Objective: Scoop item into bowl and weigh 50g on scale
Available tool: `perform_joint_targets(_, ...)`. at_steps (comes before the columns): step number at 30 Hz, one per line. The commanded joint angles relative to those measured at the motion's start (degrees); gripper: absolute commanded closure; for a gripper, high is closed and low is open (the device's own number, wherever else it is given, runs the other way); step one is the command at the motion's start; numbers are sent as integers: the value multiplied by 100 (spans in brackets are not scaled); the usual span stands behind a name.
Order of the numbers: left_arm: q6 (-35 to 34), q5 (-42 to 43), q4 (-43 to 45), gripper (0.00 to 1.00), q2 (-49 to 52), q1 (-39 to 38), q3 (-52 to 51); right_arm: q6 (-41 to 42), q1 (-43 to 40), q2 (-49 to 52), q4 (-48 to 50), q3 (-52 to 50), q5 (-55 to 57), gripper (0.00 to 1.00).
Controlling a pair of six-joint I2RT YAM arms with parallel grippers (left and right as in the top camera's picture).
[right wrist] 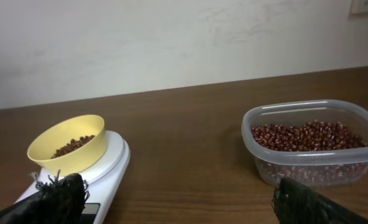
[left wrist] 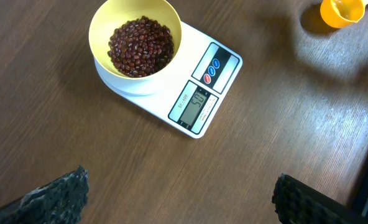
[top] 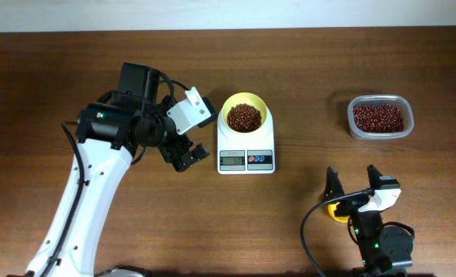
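The pale-yellow bowl [top: 263,108] stands on the back of the white scale [top: 246,160] and holds a heap of dark red-brown beans [top: 244,117]. In the left wrist view the bowl [left wrist: 103,22] and beans [left wrist: 140,46] lie ahead, and the scale [left wrist: 202,93] display seems to read 50. My left gripper [top: 188,158] hovers just left of the scale, open and empty [left wrist: 181,177]. My right gripper [top: 353,175] is open near the front right, empty [right wrist: 179,183], and faces the back, between the scale and the bean tub.
A clear plastic tub [top: 380,98] of beans sits at the back right, also seen in the right wrist view [right wrist: 314,168]. A bright-yellow scoop [top: 337,211] lies on the table under the right gripper, and shows far right in the left wrist view [left wrist: 342,11].
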Motion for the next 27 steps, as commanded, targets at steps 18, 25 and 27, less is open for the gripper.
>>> perform_joint_targets(18,74,79,-4,1,-11,4,-11,-317,-380,-72,-55,-28,114,1)
perform_joint_targets(25,74,79,-4,1,-11,4,-11,-315,-378,-55,-48,-28,111,1)
perform_joint_targets(27,74,79,-4,1,-11,4,-11,-315,-378,-55,-48,-28,111,1)
